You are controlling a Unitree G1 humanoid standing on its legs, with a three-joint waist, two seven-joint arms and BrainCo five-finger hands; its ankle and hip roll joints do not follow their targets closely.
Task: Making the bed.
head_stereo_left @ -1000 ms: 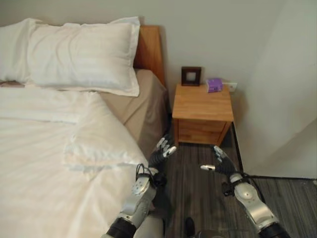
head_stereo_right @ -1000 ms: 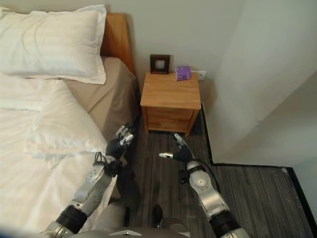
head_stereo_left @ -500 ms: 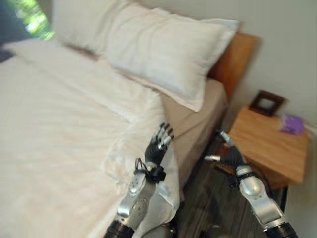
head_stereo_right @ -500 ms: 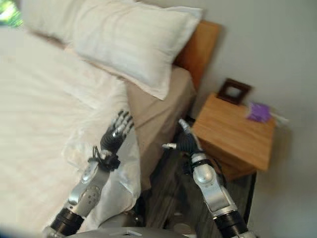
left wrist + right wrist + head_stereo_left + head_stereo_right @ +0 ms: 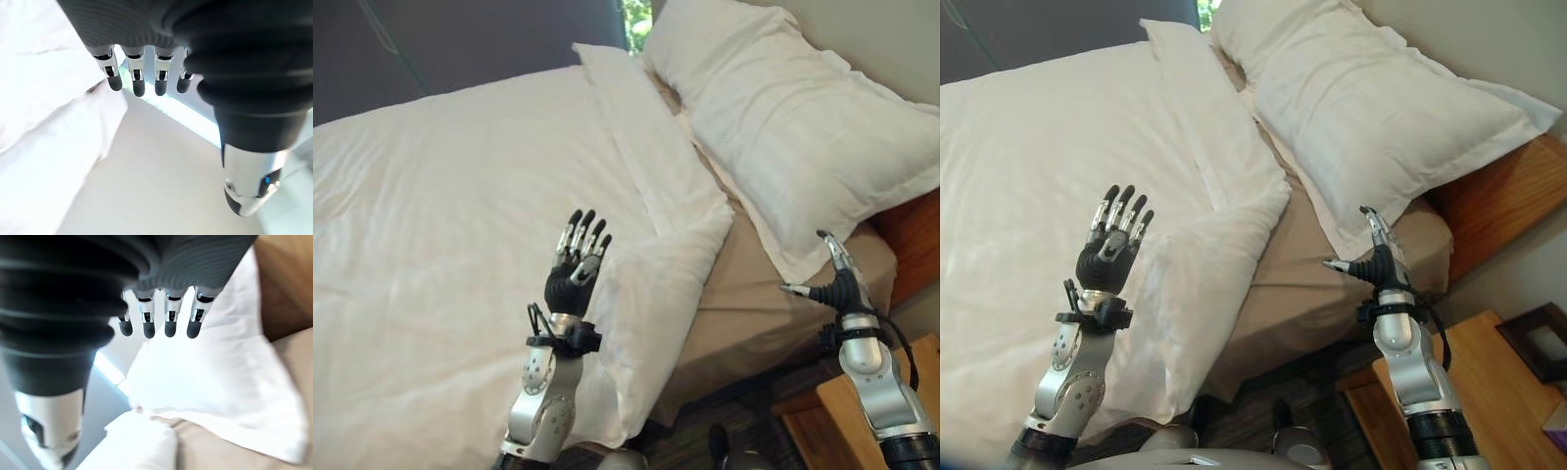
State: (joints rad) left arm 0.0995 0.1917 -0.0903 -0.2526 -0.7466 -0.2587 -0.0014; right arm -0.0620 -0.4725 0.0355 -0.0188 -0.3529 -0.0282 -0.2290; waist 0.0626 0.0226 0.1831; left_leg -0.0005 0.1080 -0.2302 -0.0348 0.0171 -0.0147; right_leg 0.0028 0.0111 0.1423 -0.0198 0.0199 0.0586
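A white duvet (image 5: 440,196) covers most of the bed and fills the left and centre of the head views, its top edge folded back into a thick band that runs from the upper middle down toward the centre. Its near corner (image 5: 656,294) lies bunched and turned over at the side of the mattress, hanging a little over the edge. Right of that corner a strip of tan fitted sheet (image 5: 754,294) is bare, and above it, in the upper right, a large white pillow (image 5: 793,108) rests against the wooden headboard (image 5: 1498,196). The left hand (image 5: 573,269) stands upright in the lower centre, raised over the duvet just left of the bunched corner, fingers straight and spread, holding nothing; its wrist view shows the fingers (image 5: 134,78) extended with the thumb apart. The right hand (image 5: 837,284) is at the right edge, over the tan sheet below the pillow, fingers straight and thumb out to the side, also empty; its wrist view shows the fingers (image 5: 168,318) extended toward the pillow. A wooden nightstand (image 5: 1489,392) sits in the lower right corner, with a dark picture frame (image 5: 1538,338) on it.
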